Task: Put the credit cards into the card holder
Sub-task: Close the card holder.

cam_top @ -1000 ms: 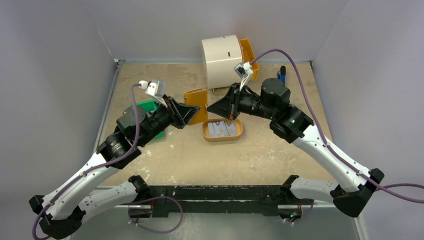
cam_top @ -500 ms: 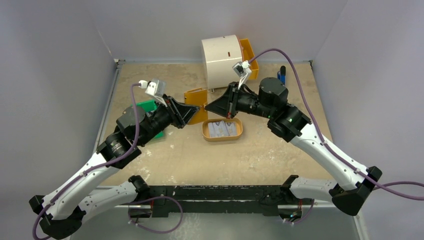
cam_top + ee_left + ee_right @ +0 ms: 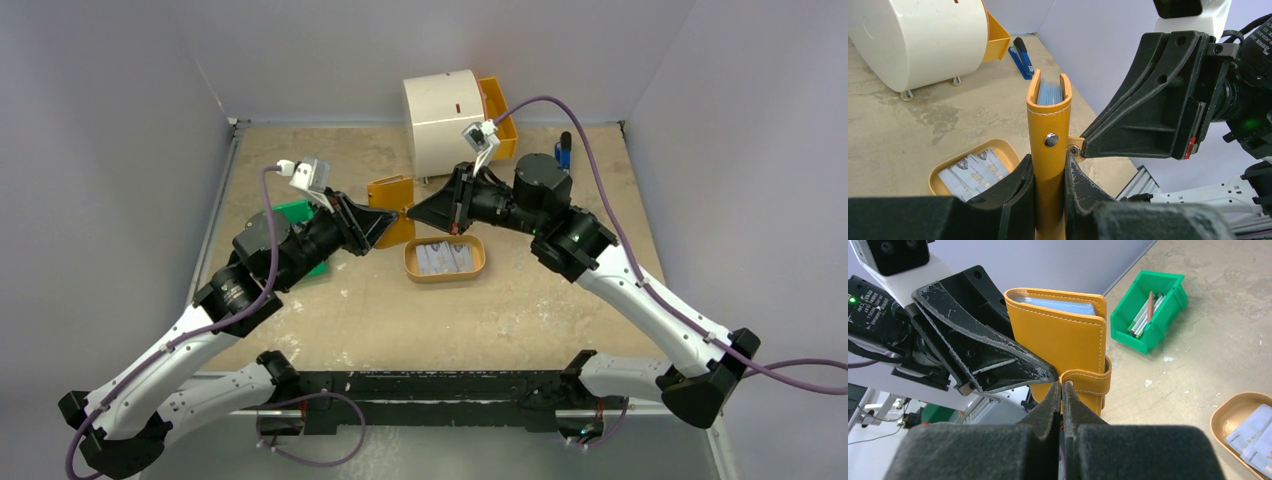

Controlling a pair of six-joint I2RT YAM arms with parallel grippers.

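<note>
My left gripper [image 3: 385, 220] is shut on the spine of the tan leather card holder [image 3: 392, 205], held upright above the table; it shows in the left wrist view [image 3: 1049, 150] with pale blue sleeves at its top. My right gripper [image 3: 408, 213] is shut on nothing, its fingertips pressing against the holder's snap strap [image 3: 1087, 382] beside the spine. The credit cards [image 3: 445, 258], pale grey-blue with "VIP" print, lie in a small tan tray [image 3: 412, 267] on the table below; they also show in the left wrist view [image 3: 970, 167] and the right wrist view [image 3: 1255, 435].
A white round drawer unit [image 3: 440, 120] with an orange drawer [image 3: 494, 105] stands at the back. A green bin [image 3: 300, 215] of sticks sits left, partly under my left arm, seen also in the right wrist view [image 3: 1148, 315]. A blue stapler [image 3: 564, 148] lies at the back right.
My right gripper has moved slightly left, pressing against the card holder's strap. The left arm holds the card holder still.
</note>
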